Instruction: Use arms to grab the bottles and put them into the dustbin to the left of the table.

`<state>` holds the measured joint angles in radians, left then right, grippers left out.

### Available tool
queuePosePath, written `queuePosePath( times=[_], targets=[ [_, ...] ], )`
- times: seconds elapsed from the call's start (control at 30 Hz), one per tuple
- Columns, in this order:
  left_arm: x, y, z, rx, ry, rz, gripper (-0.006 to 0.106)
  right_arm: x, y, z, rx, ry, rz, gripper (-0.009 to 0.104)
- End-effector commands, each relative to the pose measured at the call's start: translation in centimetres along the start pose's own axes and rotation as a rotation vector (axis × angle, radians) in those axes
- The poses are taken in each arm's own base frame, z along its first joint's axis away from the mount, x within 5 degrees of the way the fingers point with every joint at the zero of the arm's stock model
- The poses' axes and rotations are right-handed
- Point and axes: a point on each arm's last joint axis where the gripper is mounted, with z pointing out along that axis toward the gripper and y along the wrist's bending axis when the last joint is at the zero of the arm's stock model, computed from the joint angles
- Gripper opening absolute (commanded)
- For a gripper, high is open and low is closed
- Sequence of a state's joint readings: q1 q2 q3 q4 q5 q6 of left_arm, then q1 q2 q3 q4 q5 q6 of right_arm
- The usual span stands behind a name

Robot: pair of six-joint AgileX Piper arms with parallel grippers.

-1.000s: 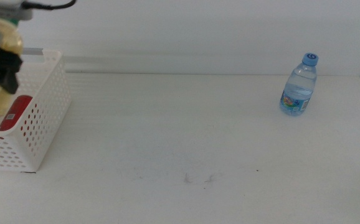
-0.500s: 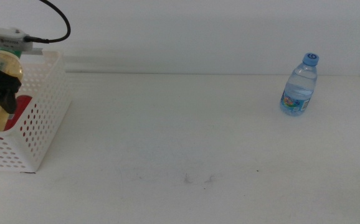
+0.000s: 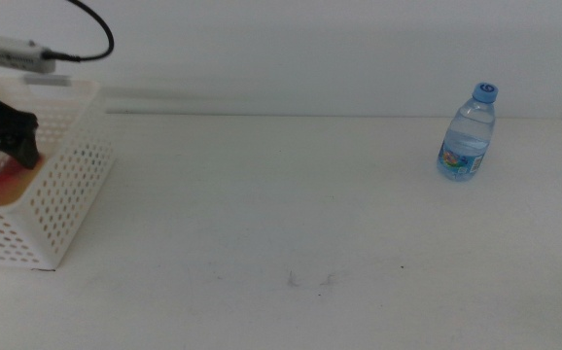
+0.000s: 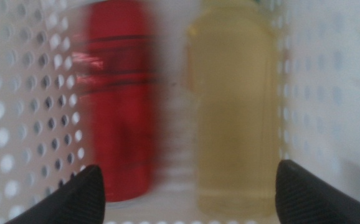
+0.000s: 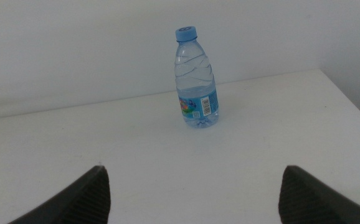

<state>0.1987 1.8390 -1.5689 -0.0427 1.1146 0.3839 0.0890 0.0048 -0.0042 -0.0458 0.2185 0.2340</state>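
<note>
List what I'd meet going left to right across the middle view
left gripper open over the basket → white basket at the table's left edge → bare table → water bottle, standing upright far right.

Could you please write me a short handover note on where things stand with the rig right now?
Left gripper: open, over the dustbin at the table's left end, holding nothing.
Right gripper: open, empty, waiting, facing the water bottle.
Done: red can and yellow-tea bottle lie side by side in the dustbin.
Left: the water bottle stands upright at the table's far right; it has yet to be picked up and dropped in the dustbin.
</note>
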Motion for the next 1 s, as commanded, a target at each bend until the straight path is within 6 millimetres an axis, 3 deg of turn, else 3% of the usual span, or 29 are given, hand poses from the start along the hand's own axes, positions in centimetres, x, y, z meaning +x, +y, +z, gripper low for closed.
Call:
queuePosePath(
  times=[0.0, 0.1, 0.23, 0.37, 0.47, 0.53, 0.67, 0.97],
  targets=[
    [0.1, -0.4, -2.6, 0.001, -0.06, -0.031, 0.094, 0.0, -0.1, 0.0, 0.007, -0.011, -0.009, 0.09],
    [0.4, -1.7, -6.1, 0.012, -0.154, -0.024, 0.094, 0.0, -0.1, 0.0, 0.007, -0.011, -0.009, 0.09],
    [1.6, -5.4, -12.3, 0.124, -0.32, 0.006, 0.094, 0.0, -0.1, 0.0, 0.007, -0.011, -0.009, 0.09],
    [4.8, -10.9, -19.7, 0.278, -0.529, 0.198, 0.094, 0.0, -0.1, 0.0, 0.007, -0.011, -0.009, 0.09],
    [7.6, -14.6, -23.9, 0.389, -0.662, 0.343, 0.094, 0.0, -0.1, 0.0, 0.007, -0.011, -0.009, 0.09],
    [9.2, -16.4, -25.6, 0.433, -0.713, 0.413, 0.094, 0.0, -0.1, 0.0, 0.007, -0.011, -0.009, 0.09],
    [11.1, -17.8, -27.5, 0.454, -0.784, 0.484, 0.094, 0.0, -0.1, 0.0, 0.007, -0.011, -0.009, 0.09],
    [11.0, -17.7, -27.7, 0.416, -0.819, 0.487, 0.094, 0.0, -0.1, 0.0, 0.007, -0.011, -0.009, 0.09]
  ],
)
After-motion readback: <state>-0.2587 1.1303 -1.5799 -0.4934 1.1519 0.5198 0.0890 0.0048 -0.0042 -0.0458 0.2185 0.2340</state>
